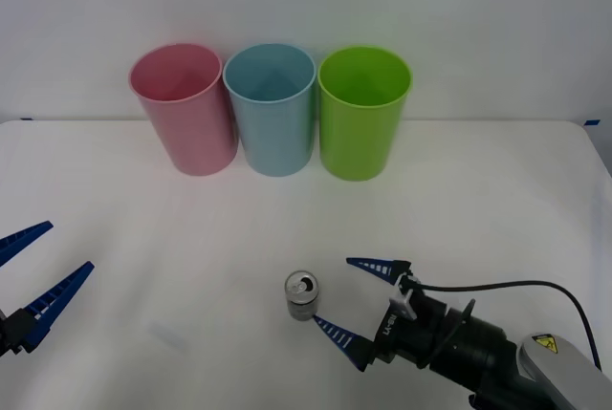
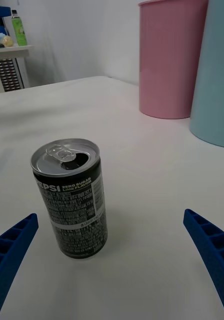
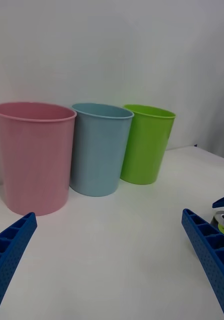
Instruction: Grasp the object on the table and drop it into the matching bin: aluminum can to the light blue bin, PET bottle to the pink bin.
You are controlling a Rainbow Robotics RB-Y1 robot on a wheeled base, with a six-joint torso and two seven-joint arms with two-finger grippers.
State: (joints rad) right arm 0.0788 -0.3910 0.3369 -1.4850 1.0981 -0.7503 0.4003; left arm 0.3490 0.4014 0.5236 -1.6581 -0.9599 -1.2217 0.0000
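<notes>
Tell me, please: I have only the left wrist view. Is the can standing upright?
Observer: Yes, the aluminum can stands upright on the table, and its top is opened.
Operator: Is the right gripper around it?
Observer: Not yet. The right gripper is open, with the can just ahead of its fingertips.
Operator: Where is my left gripper, seen from outside?
Observer: The left gripper hangs over the table's left side, far from the can.
</notes>
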